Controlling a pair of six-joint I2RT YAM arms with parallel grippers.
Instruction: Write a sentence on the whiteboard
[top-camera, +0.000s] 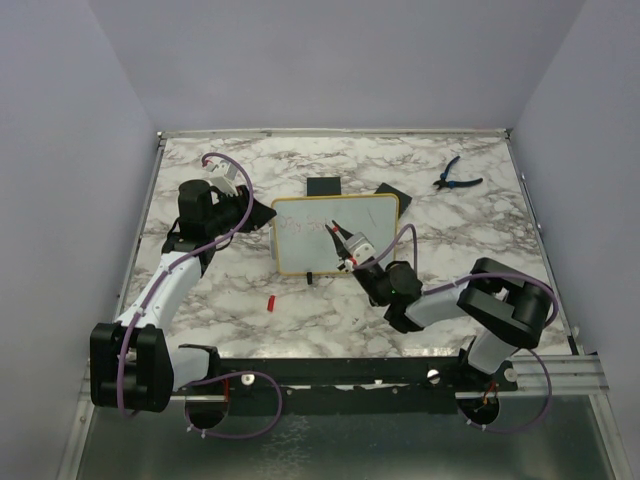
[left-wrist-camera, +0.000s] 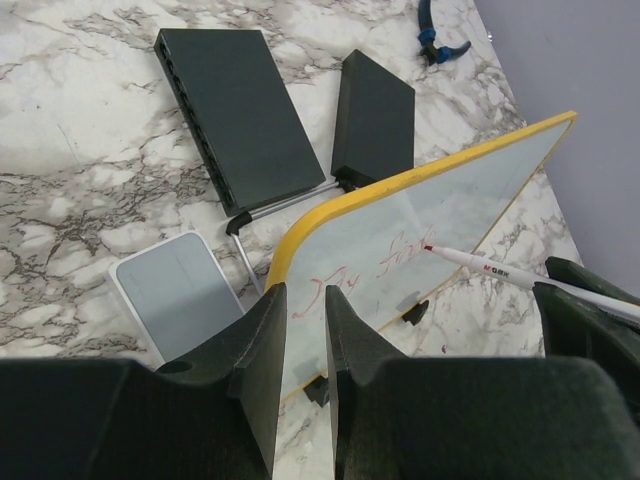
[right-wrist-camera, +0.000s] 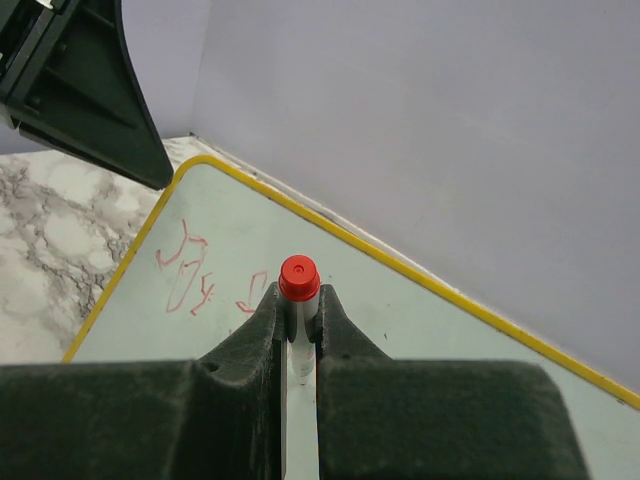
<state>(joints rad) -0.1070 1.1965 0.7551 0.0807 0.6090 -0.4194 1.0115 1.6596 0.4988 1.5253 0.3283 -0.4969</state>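
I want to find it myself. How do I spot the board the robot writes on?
Look at the middle of the marble table. The whiteboard stands there. Unlike the black blocks behind it, it is white with a yellow frame and red scribbles.

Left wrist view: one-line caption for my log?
Left gripper pinches the whiteboard edge as the marker tip meets the red sentence.

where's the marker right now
Top view: the marker is clamped in the right gripper, right of centre, its red tip at the whiteboard face, just right of the red scribble.
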